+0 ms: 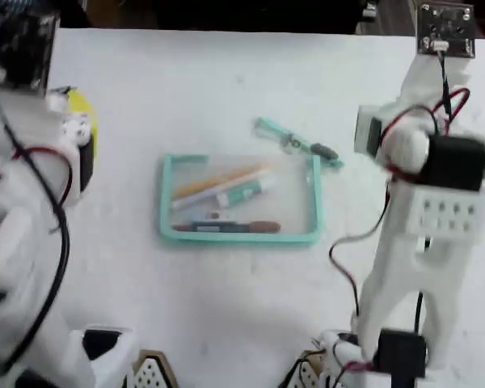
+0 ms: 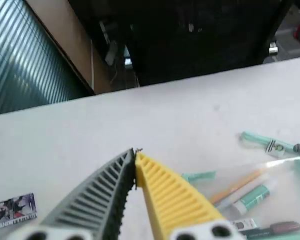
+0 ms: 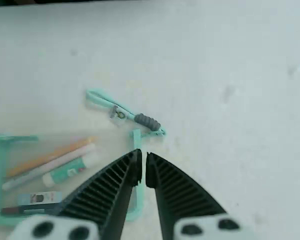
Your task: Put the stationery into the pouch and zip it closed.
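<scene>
A clear pouch [image 1: 165,198] with a mint-green border lies flat near the middle of the white table [image 1: 226,81], between the two arms. Inside it we see an orange pencil [image 1: 222,179], a white and green stick [image 1: 226,194] just beside the pencil, and a dark pen [image 1: 234,227] along the opposite long edge. We cannot tell whether the zip is shut. A mint strap [image 1: 295,144] with a grey tab runs off from one corner of the pouch and lies on the table beside it. The left arm [image 1: 24,242] stands to one side of the pouch, well apart from it. Its grey and yellow jaws are pressed together at the tips and hold nothing. The right arm [image 1: 420,226] stands on the other side. Its black jaws are drawn together with only a thin slit between them, also holding nothing, and in the right wrist view their tips show against the pouch's end by the strap. A small printed card [image 2: 12,212] lies on the table near the left jaws.
</scene>
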Available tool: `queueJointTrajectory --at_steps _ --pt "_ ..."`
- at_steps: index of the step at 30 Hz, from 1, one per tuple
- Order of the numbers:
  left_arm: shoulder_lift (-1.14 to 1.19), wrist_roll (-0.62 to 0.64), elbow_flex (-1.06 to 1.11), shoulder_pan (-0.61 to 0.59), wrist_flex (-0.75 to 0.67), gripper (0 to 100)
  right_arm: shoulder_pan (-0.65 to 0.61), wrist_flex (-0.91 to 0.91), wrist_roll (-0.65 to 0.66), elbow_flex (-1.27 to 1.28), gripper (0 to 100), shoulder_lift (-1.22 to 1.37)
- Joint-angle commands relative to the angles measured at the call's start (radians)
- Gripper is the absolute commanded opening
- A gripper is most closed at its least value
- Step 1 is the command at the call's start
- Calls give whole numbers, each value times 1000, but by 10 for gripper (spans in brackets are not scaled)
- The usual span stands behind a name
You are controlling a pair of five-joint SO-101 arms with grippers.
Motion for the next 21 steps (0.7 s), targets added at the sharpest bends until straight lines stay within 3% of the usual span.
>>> queueJointTrajectory --at_steps 1,8,21 --pt "-194 -9 92 13 -63 24 -88 22 3 -26 18 -171" --pt "-453 -9 230 15 -63 24 -222 22 3 -26 18 -443" --pt "-951 -11 534 10 -83 24 -223 28 3 72 18 -954"
